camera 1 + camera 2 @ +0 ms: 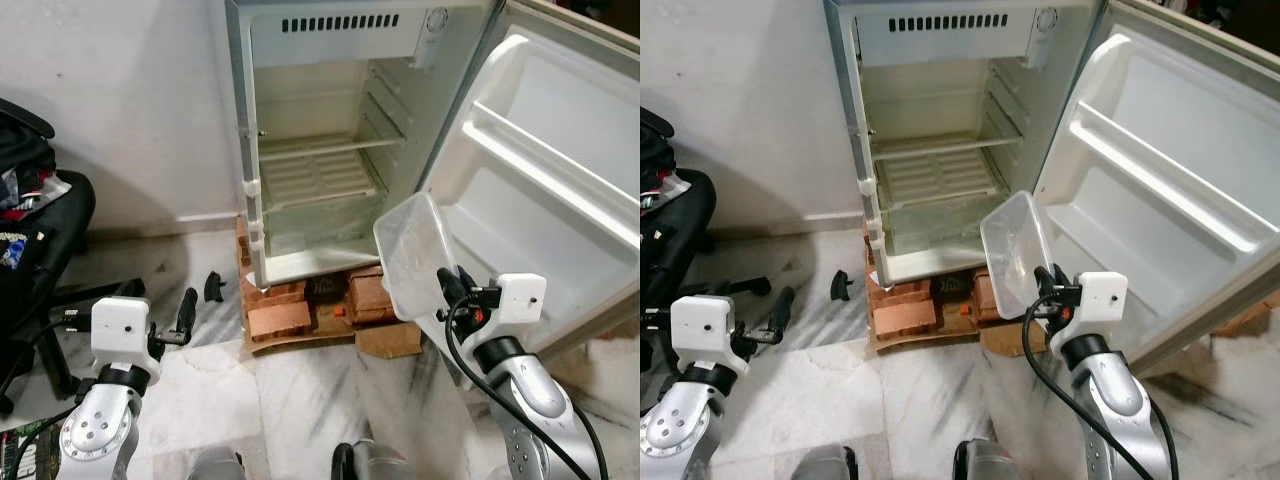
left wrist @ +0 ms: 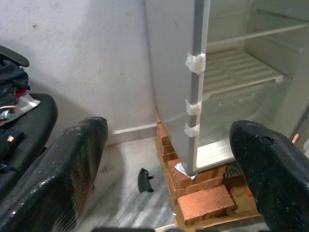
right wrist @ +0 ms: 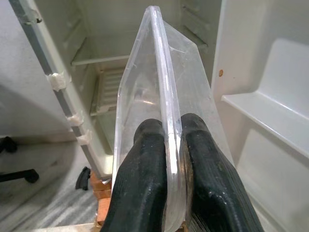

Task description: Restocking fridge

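In the left eye view, a small white fridge (image 1: 330, 140) is standing open on a base of red bricks (image 1: 285, 312), its white door (image 1: 560, 190) swung wide to the robot's right. Inside, a white wire shelf (image 1: 315, 175) is sitting about halfway up the cabinet. The right gripper (image 1: 447, 290) is holding a clear rectangular plastic container (image 1: 415, 255) tilted on edge, in front of the fridge's lower opening and just beside the door's inner panel. The left gripper (image 1: 186, 312) is hanging low over the marbled floor (image 1: 280, 400), near a small black object (image 1: 214, 287) lying there, and a black chair (image 1: 40, 250) is standing to the robot's left.

In the right eye view, the container is showing its open side toward the fridge, its rim pinched from below.

In the left wrist view, the two black fingers (image 2: 72, 174) are standing well apart, framing the fridge's grey front edge (image 2: 198, 87), which is carrying strips of tape.

In the right wrist view, the black fingertips (image 3: 145, 183) are pressing together on the container's rim, one on each side, with the door shelf (image 3: 270, 116) nearby.
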Tool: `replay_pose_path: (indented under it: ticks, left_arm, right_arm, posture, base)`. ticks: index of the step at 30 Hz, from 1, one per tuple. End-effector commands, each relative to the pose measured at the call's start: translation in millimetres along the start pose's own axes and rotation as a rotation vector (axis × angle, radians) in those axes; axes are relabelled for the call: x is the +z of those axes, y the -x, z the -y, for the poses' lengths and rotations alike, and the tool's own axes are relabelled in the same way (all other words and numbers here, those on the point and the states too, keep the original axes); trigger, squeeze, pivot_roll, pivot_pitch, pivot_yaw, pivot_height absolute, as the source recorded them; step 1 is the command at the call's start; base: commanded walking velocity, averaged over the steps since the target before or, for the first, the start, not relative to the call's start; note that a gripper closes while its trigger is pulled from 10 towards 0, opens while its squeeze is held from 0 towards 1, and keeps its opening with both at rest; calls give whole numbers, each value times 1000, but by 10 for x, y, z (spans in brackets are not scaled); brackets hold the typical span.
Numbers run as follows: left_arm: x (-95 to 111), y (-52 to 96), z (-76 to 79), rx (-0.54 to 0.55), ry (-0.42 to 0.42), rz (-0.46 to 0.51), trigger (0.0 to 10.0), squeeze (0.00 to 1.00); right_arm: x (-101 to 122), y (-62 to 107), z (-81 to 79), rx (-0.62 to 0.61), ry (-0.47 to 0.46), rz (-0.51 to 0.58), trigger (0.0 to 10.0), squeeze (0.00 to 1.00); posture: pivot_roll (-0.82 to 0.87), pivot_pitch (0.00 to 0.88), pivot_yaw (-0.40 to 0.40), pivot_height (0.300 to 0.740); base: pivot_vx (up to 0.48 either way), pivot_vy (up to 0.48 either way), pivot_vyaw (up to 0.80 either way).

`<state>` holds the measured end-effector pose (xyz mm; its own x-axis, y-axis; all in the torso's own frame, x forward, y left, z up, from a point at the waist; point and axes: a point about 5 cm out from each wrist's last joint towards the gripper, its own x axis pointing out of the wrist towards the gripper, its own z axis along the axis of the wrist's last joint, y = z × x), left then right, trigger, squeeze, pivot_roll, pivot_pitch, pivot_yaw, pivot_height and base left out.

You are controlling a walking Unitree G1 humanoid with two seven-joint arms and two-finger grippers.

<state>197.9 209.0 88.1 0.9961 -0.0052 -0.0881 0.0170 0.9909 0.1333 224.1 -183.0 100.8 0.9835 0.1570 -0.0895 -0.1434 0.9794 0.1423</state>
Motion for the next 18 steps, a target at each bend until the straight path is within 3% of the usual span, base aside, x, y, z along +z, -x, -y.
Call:
replay_pose_path:
  ticks: [1,18]
  left_arm:
    - [40,-11,16,-9,5,9,10000,0]
    - [41,17,-39,24,1,2,10000,0]
  right_arm:
    - [53,-1,-21,10,3,10,10000,0]
    - [38,-11,-35,38,2,-18,10000,0]
  posture:
    - [9,76,-59,740]
    - [14,84,-67,740]
  base:
    - [349,0,0]
    - [480,0,0]
